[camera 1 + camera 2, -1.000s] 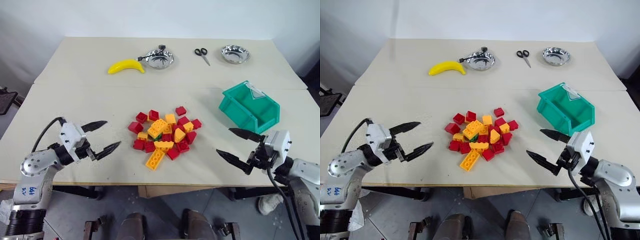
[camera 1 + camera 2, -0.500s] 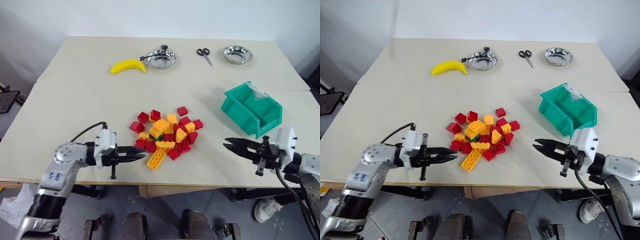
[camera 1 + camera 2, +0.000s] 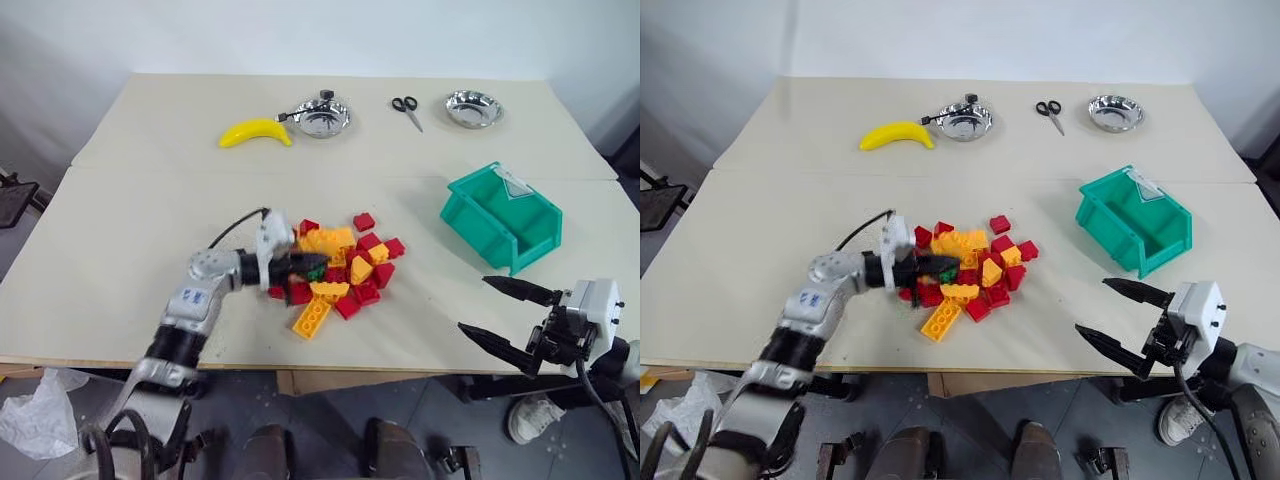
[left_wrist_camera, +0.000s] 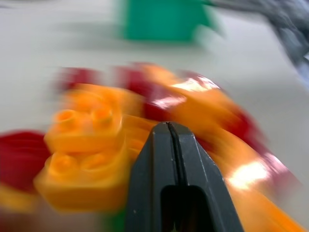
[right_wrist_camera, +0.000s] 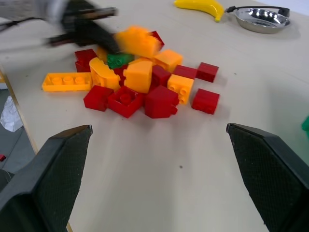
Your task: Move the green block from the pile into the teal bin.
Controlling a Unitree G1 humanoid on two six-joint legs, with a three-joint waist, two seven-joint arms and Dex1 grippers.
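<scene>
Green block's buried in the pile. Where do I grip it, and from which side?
Grip the green block by its side walls, coming from above with open jaws. Only its top shows between yellow-orange bricks of the pile; the shut left gripper is nosing in level beside it.

The left gripper's (image 4: 170, 126) two black fingers, pressed together, point into the pile (image 4: 145, 130) of blurred red and yellow-orange studded plastic bricks. Just beside the fingertips sits a yellow-orange studded brick (image 4: 84, 145). The teal plastic bin (image 4: 161, 20) lies beyond the pile.

The green block (image 5: 119, 60) is mostly hidden under orange bricks at centre. The pile (image 4: 145, 121) is smeared by blur in the left wrist view. The right arm is cut off at the frame's lower right.
</scene>
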